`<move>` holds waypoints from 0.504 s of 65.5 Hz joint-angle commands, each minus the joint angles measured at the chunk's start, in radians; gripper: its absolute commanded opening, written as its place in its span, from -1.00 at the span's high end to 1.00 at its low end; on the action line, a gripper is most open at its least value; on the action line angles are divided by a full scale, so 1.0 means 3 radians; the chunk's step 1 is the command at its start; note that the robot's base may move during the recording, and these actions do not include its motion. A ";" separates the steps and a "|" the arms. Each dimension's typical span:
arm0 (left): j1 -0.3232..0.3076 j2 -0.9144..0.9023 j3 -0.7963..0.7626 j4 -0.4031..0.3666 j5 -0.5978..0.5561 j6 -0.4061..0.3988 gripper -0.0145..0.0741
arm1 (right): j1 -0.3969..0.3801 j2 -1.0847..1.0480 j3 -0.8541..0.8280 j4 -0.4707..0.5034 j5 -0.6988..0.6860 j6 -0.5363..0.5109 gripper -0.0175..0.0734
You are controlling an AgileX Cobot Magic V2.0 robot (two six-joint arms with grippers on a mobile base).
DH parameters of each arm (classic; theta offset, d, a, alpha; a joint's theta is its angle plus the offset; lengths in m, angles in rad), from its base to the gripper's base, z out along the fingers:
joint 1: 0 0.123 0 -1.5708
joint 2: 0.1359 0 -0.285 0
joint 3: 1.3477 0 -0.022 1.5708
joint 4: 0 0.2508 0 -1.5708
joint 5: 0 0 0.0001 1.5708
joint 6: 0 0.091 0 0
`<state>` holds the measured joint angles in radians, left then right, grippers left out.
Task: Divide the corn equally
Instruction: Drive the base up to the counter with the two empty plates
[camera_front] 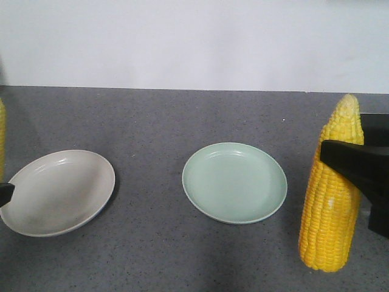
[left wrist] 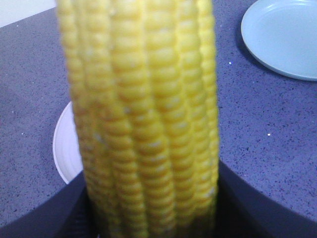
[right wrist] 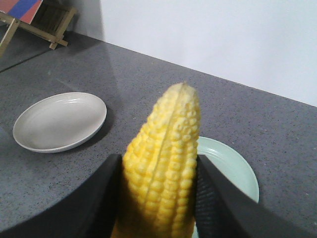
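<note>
From the front camera I saw two plates on the grey speckled table (camera_front: 152, 115): a beige plate (camera_front: 58, 191) at about eight o'clock and a pale green plate (camera_front: 234, 182) near the middle, well apart from each other, both bare. At the four o'clock edge of that view a corn cob (camera_front: 331, 194) stood upright with its paler tip up, and the black right gripper (camera_front: 364, 176) reached in from three o'clock across its upper half; I could not tell whether the cob's base touched the table. My right wrist camera looked straight along that cob (right wrist: 161, 168), its jaws pinching it from both sides, with the green plate (right wrist: 233, 171) just behind it and the beige plate (right wrist: 59, 121) off at ten o'clock. A sliver of a second cob (camera_front: 2, 140) showed at the nine o'clock edge of the front view, above a small black piece of the left gripper (camera_front: 5, 193) overlapping the beige plate's rim. In the left wrist camera that second cob (left wrist: 143, 124) filled the middle of the picture, upright, with the left jaws clamped on it at the bottom, the beige plate's edge (left wrist: 67, 144) peeking out at eight o'clock and the green plate (left wrist: 282, 37) at two o'clock.
</note>
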<state>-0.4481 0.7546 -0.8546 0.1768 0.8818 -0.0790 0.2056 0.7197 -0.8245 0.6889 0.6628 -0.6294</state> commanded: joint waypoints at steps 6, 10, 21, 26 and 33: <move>0.0003 -0.0013 -0.0078 0.0016 -0.0214 -0.0001 -0.01 | -0.0010 -0.0003 -0.0091 0.0104 -0.0191 -0.0022 0.19; 0.0003 -0.0013 -0.0078 0.0016 -0.0214 -0.0001 -0.01 | -0.0010 -0.0003 -0.0091 0.0104 -0.0191 -0.0022 0.19; 0.0003 -0.0013 -0.0078 0.0016 -0.0214 -0.0001 -0.01 | -0.0010 -0.0003 -0.0091 0.0104 -0.0191 -0.0022 0.19; 0.0003 -0.0013 -0.0078 0.0016 -0.0214 -0.0001 -0.01 | -0.0010 -0.0003 -0.0091 0.0104 -0.0191 -0.0022 0.19; 0.0003 -0.0013 -0.0078 0.0016 -0.0214 -0.0001 -0.01 | -0.0010 -0.0003 -0.0091 0.0104 -0.0191 -0.0022 0.19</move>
<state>-0.4481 0.7546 -0.8546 0.1768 0.8818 -0.0790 0.2056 0.7197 -0.8245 0.6889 0.6628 -0.6294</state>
